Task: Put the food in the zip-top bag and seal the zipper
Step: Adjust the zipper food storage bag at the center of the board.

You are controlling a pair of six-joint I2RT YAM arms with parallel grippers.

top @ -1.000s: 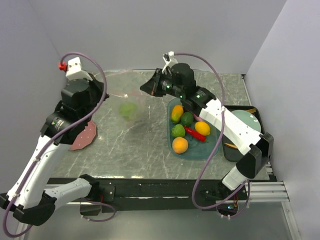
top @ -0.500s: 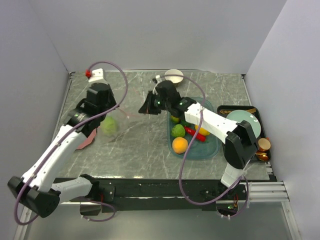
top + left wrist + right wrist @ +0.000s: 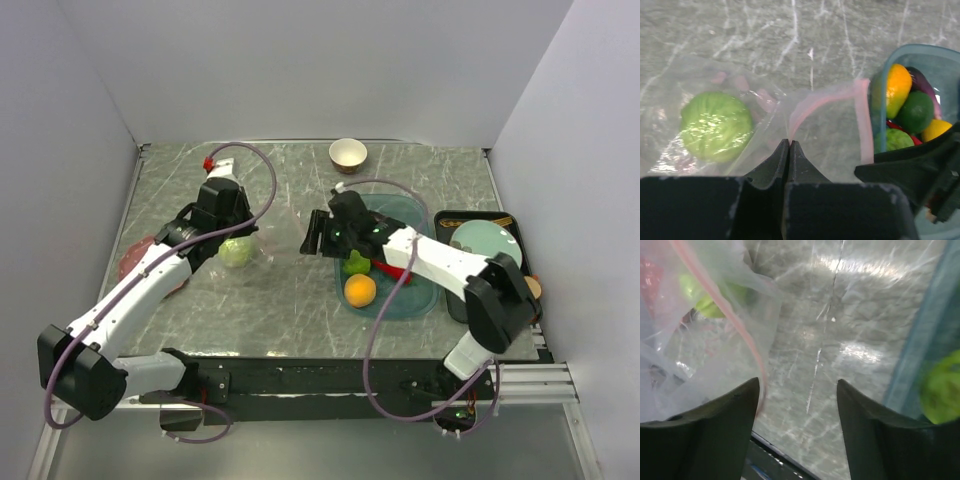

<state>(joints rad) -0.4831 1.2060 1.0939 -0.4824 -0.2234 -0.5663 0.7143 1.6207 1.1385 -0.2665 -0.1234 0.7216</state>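
The clear zip-top bag (image 3: 765, 120) lies slumped on the table with the green cabbage (image 3: 716, 125) inside it. My left gripper (image 3: 789, 142) is shut on the bag's mouth edge, on the pale pink zipper (image 3: 820, 100). From above, the left gripper (image 3: 238, 232) sits over the cabbage (image 3: 236, 252). My right gripper (image 3: 308, 240) is open beside the bag, empty. In its own view the right gripper (image 3: 797, 390) has the zipper (image 3: 740, 325) just by its left finger. An orange (image 3: 360, 290), lime (image 3: 355, 263) and red chili (image 3: 390, 270) lie in the teal tray (image 3: 425, 300).
A cream-and-brown bowl (image 3: 347, 154) stands at the back. A black tray (image 3: 452, 300) with a pale teal plate (image 3: 485, 240) lies at the right edge. A pink flat thing (image 3: 135, 255) shows under the left arm. The right arm reaches across the teal tray.
Both arms have come down and the bag with the cabbage has dropped from the air to the table. The right gripper has let go of the bag's edge and opened.
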